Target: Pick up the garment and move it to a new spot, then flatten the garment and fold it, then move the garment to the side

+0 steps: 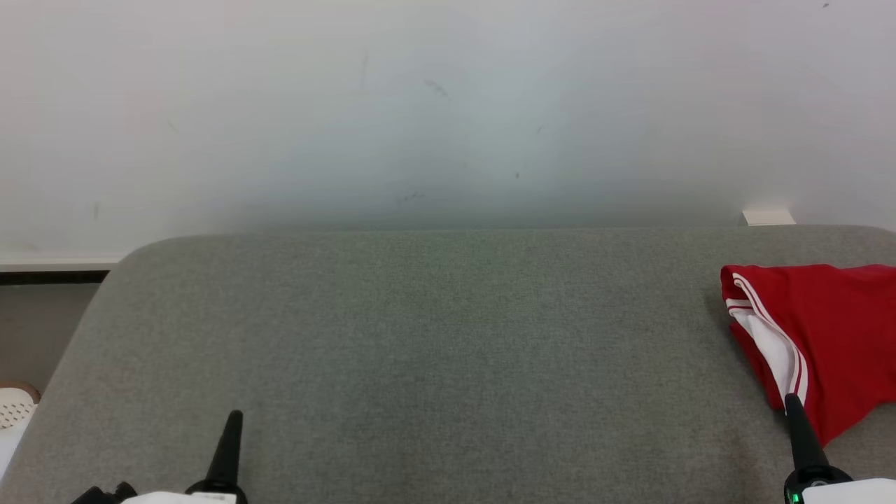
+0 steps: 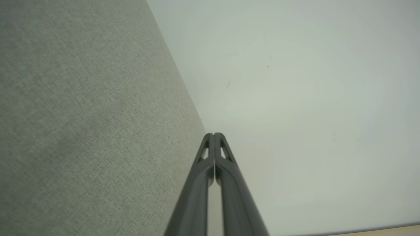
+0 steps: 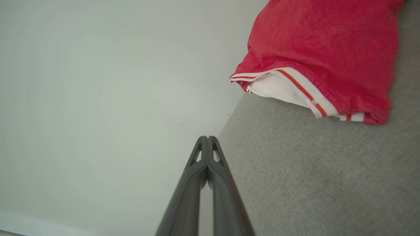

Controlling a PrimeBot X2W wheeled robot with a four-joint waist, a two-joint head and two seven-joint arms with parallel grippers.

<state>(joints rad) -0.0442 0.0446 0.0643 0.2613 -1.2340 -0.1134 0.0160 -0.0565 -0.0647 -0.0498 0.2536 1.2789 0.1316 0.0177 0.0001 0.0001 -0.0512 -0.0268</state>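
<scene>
The garment [image 1: 826,336] is red with white and red striped trim, folded into a compact bundle at the right edge of the grey padded table [image 1: 434,336]. From the right wrist, the garment [image 3: 321,49] lies ahead and to the right. My right gripper [image 1: 793,402] is shut and empty at the lower right, its tip in front of the bundle's near corner; whether it touches the cloth I cannot tell. In its own wrist view the right gripper [image 3: 207,137] shows its fingers pressed together. My left gripper [image 1: 235,418] [image 2: 214,134] is shut and empty at the lower left.
A pale wall [image 1: 448,105] rises behind the table's far edge. A small white block [image 1: 768,217] sits at the far right by the wall. A white perforated object [image 1: 14,409] lies beyond the table's left edge.
</scene>
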